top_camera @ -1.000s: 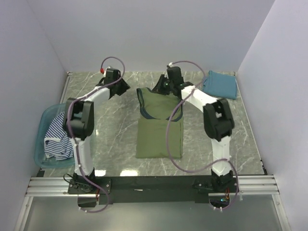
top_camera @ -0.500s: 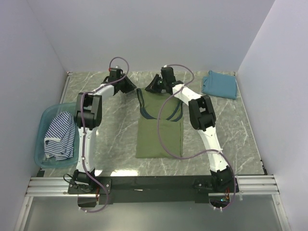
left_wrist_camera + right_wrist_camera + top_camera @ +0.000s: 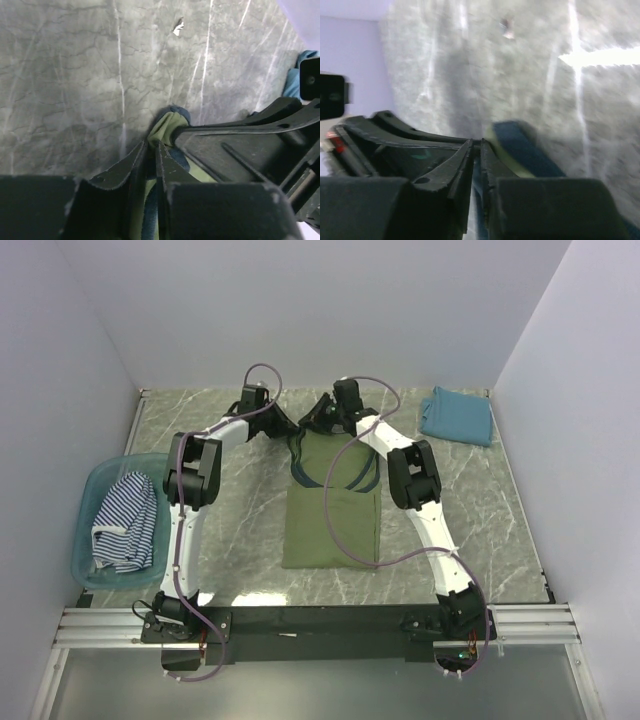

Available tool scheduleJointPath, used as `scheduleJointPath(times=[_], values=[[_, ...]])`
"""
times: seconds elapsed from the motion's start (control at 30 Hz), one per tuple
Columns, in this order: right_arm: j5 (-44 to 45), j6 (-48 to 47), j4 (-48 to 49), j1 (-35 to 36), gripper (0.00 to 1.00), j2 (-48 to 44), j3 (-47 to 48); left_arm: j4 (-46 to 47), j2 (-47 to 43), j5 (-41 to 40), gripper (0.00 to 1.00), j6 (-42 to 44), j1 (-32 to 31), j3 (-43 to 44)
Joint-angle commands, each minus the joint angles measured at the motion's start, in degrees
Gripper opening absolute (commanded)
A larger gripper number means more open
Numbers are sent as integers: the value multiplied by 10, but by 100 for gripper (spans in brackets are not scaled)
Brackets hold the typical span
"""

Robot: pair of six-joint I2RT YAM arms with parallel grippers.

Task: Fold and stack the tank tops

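Observation:
The olive-green tank top [image 3: 330,505] lies in the middle of the table, folded narrow, straps at the far end. My left gripper [image 3: 284,426] is shut on its left strap [image 3: 167,122], and my right gripper [image 3: 319,419] is shut on a dark-trimmed strap [image 3: 512,147] close beside it. In the left wrist view the jaws [image 3: 151,145] pinch olive cloth, with the right gripper's fingers [image 3: 240,132] next to them. In the right wrist view the jaws [image 3: 476,143] are closed on the trim. The teal-blue top [image 3: 457,416] lies folded at the back right. The striped top [image 3: 125,522] lies bunched up.
The translucent teal tub [image 3: 84,545] at the left edge holds the striped top. The back wall stands just beyond both grippers. Purple cables loop over both arms. A metal rail runs along the near edge.
My left gripper has moved right onto the olive top's strap. My right gripper has shifted left, so both now meet at the top's far left corner.

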Motion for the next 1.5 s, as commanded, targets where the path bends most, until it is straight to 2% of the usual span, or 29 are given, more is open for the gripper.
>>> scheduleJointPath(times=[0.0, 0.1, 0.23, 0.33, 0.43, 0.5, 0.53, 0.7, 0.83, 0.93, 0.97, 1.1, 1.17, 1.37, 1.47], values=[[-40, 37, 64, -8, 20, 30, 44, 30, -10, 24, 17, -19, -3, 33], [-57, 64, 103, -11, 27, 35, 57, 32, -8, 36, 16, -31, -3, 46], [-70, 74, 122, -17, 31, 31, 72, 29, 2, 43, 17, -41, -4, 77], [-46, 51, 114, -26, 36, -14, 41, 17, 5, 41, 17, -37, -4, 89], [-10, 5, 96, -33, 45, -77, -34, 25, 5, 42, 18, -37, -3, 81], [2, -13, 89, -34, 46, -102, -55, 22, 13, 48, 17, -40, -4, 90], [11, -23, 78, -34, 46, -118, -56, -3, 15, 39, 12, -37, -2, 93], [81, -107, -4, -11, 46, -175, -92, 21, -63, -43, 17, -59, 19, -12], [150, -151, -61, 20, 47, -175, -79, -49, -63, -86, 14, -48, 38, 8], [190, -151, -98, 32, 43, -162, -69, -64, -59, -83, 12, -48, 41, 0], [190, -141, -105, 32, 37, -159, -72, -65, -59, -84, 11, -45, 41, -4], [177, -132, -87, 33, 30, -152, -95, -8, -78, -61, 16, -50, 42, -55], [167, -136, -98, 34, 27, -141, -81, -36, -66, -65, 18, -43, 41, -18], [156, -133, -140, 35, 11, -85, -18, -91, -16, -32, 10, -28, 31, 35], [148, -128, -139, 34, 9, -68, -8, -105, -6, -33, 8, -21, 19, 38]])
